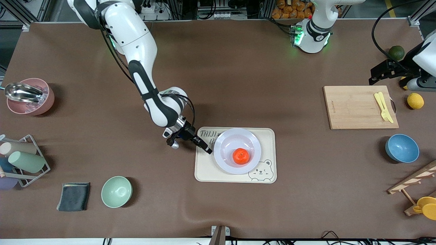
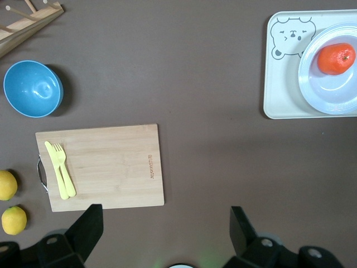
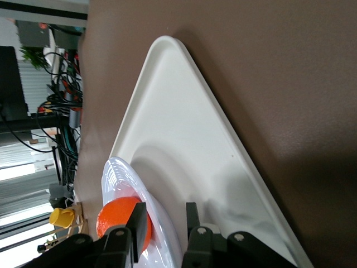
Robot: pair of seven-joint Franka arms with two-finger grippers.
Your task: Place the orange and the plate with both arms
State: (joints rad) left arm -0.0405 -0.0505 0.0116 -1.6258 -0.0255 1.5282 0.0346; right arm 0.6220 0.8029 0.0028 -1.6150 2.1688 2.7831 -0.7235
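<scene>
Right gripper is just beside the plate rim, jaws slightly apart, not yet clamped; the orange sits inside, on the tray. Left gripper waits spread wide, well apart.

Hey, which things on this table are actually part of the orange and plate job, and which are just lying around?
Part of the job:
small glossy red-orange fruit, in the plate
round pale lavender-white plate, on the tray
right gripper, at the plate's rim
left gripper, open, waiting

Lying about:
cream bear tray
wooden cutting board
yellow plastic fork
blue bowl
green bowl
</scene>
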